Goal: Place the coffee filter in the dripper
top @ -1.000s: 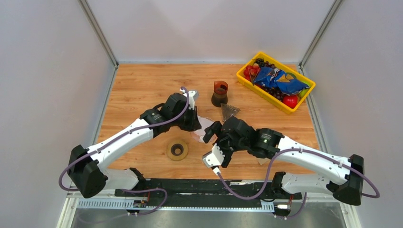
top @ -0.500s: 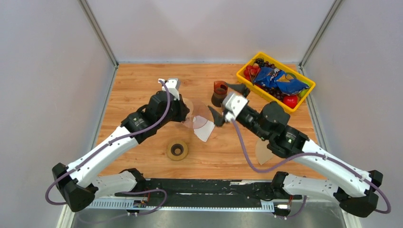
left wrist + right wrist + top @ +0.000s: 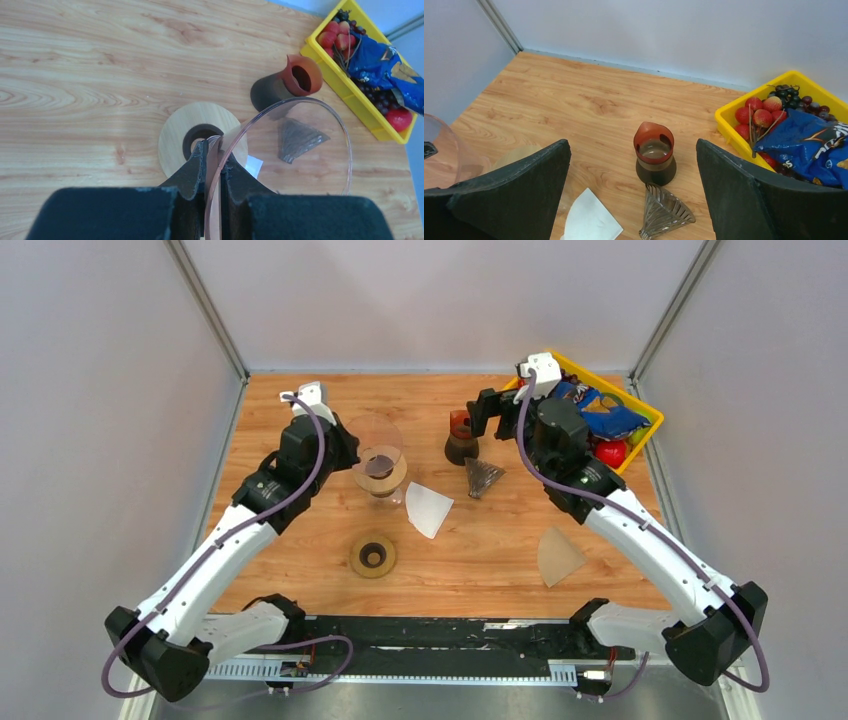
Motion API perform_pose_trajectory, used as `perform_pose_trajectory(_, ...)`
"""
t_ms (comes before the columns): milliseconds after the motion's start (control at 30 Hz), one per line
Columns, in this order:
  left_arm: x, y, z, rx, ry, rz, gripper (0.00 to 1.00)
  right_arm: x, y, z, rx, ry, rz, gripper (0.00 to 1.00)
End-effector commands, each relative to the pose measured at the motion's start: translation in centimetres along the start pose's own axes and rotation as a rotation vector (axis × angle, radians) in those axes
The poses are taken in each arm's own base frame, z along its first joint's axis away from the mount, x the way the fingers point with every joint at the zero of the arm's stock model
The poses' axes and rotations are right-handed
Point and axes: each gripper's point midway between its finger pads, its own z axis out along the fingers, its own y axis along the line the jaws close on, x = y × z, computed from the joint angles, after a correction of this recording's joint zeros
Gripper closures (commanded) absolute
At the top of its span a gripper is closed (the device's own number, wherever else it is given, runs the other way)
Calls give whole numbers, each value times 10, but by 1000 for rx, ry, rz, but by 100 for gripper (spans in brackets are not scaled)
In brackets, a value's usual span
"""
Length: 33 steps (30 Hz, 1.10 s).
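Note:
My left gripper [image 3: 345,452] is shut on the rim of a clear glass dripper cone [image 3: 378,465] and holds it off the table; in the left wrist view my fingers [image 3: 200,160] pinch its rim [image 3: 345,150]. A white paper filter [image 3: 428,508] lies flat on the table just right of the cone and also shows in the right wrist view [image 3: 589,220]. A brown paper filter [image 3: 558,555] lies at the front right. My right gripper [image 3: 500,400] is wide open and empty, high above the brown carafe [image 3: 654,155].
A ribbed glass dripper [image 3: 482,476] lies on its side in front of the carafe [image 3: 462,436]. A wooden ring with a dark hole [image 3: 372,556] lies near the front. A yellow basket [image 3: 520,410] of fruit and snack bags stands back right.
My left arm has lifted the clear cone and carried it back and left. My right arm has swung from the table's middle to the back, by the carafe. The white filter stays put.

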Motion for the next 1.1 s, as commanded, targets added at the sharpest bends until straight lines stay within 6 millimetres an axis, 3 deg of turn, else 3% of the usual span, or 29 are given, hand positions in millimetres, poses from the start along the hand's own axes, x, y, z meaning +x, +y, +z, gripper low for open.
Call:
perform_pose_trajectory(0, -21, -6, 13, 24, -61, -64, 100, -9, 6, -3, -35, -25, 119, 0)
perform_pose_trajectory(267, -9, 2, 44, 50, -17, -120, 100, 5, 7, 2, -49, 9, 89, 0)
perform_pose_trajectory(567, 14, 9, 65, 74, 70, -167, 100, 15, 12, 15, -65, 41, 66, 0)
perform_pose_trajectory(800, 29, 21, 70, 35, 114, -178, 100, 28, 32, 29, -166, 86, 57, 0)
perform_pose_trajectory(1067, 46, 31, 73, 0, 161, -191, 100, 41, 76, 49, -357, 155, 139, 1)
